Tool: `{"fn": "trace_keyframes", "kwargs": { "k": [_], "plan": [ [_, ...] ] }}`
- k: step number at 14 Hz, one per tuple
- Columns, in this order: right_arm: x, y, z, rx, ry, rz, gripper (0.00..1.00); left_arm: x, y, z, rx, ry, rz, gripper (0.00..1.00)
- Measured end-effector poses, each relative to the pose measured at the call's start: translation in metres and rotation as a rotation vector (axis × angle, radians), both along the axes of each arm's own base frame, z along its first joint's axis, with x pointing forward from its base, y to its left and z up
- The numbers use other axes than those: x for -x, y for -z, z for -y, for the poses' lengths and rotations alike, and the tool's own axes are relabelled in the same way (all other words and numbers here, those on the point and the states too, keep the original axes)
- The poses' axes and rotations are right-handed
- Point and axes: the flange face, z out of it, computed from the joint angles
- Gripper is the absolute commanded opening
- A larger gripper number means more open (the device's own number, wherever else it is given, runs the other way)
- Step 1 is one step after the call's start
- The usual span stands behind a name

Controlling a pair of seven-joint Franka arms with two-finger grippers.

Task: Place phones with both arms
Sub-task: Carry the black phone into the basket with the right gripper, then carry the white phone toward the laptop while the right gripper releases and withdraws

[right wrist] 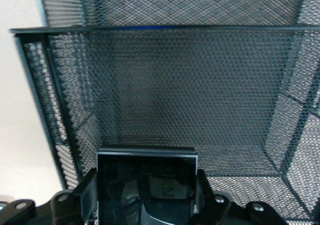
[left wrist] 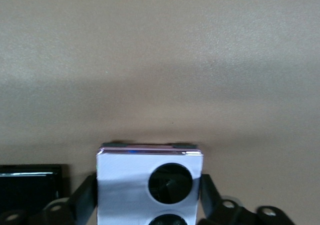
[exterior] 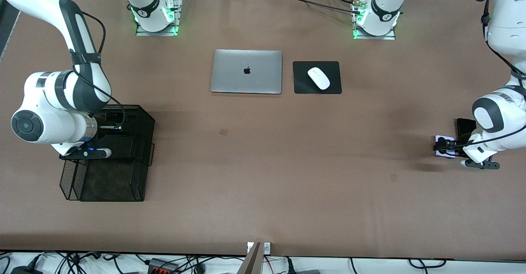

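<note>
My left gripper point(exterior: 446, 146) is open around the lilac phone point(exterior: 443, 147) low at the table, at the left arm's end. In the left wrist view the lilac phone point(left wrist: 125, 185), with its two black circles, sits between the left gripper's point(left wrist: 148, 187) fingers. A black phone point(exterior: 466, 127) lies beside it, partly hidden by the arm; it also shows in the left wrist view point(left wrist: 30, 190). My right gripper point(exterior: 117, 122) is over the black mesh basket point(exterior: 141, 175) and is shut on another black phone point(right wrist: 145, 180), held inside the basket's mesh walls point(right wrist: 175, 85).
A closed silver laptop point(exterior: 246, 71) and a white mouse point(exterior: 319, 78) on a black pad point(exterior: 300, 87) lie mid-table near the arm bases. The mesh basket stands at the right arm's end and has several compartments.
</note>
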Motion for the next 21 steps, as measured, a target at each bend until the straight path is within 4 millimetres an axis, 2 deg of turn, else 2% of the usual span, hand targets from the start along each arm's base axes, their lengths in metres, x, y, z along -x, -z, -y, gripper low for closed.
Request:
{"fn": "trace_keyframes", "kwargs": {
  "k": [3, 5, 8, 10, 12, 13, 15, 16, 17, 18, 21],
  "plan": [
    [0.001, 0.000, 0.039, -0.008, 0.031, 0.002, 0.29, -0.001, 0.000, 0.004, 0.003, 0.007, -0.004, 0.56],
    [-0.001, 0.000, 0.062, -0.013, 0.041, 0.022, 0.30, -0.003, -0.003, 0.016, 0.031, 0.016, -0.062, 0.54],
    [-0.006, -0.001, 0.067, -0.009, 0.020, 0.068, 0.31, -0.019, -0.033, 0.059, 0.063, -0.015, -0.170, 0.54],
    [-0.008, 0.002, 0.074, -0.009, -0.001, 0.088, 0.31, -0.031, -0.063, 0.119, 0.050, -0.053, -0.225, 0.54],
    [-0.010, 0.005, 0.082, -0.003, -0.013, 0.105, 0.31, -0.035, -0.091, 0.197, 0.026, -0.072, -0.277, 0.55],
    [-0.011, 0.005, 0.085, 0.006, -0.020, 0.113, 0.31, -0.034, -0.104, 0.238, 0.028, -0.090, -0.303, 0.59],
    [-0.012, 0.007, 0.089, 0.016, -0.032, 0.124, 0.32, -0.030, -0.125, 0.321, 0.072, -0.162, -0.347, 0.59],
    [-0.013, 0.008, 0.092, 0.016, -0.039, 0.130, 0.39, -0.028, -0.132, 0.356, 0.095, -0.207, -0.361, 0.55],
    [-0.013, 0.009, 0.095, 0.015, -0.042, 0.135, 0.73, -0.025, -0.135, 0.385, 0.115, -0.246, -0.376, 0.53],
    [-0.013, 0.009, 0.099, 0.015, -0.042, 0.138, 1.00, -0.023, -0.138, 0.409, 0.130, -0.277, -0.386, 0.52],
    [-0.015, 0.005, 0.103, 0.016, -0.039, 0.147, 1.00, -0.024, -0.141, 0.458, 0.193, -0.311, -0.392, 0.50]
  ]
}}
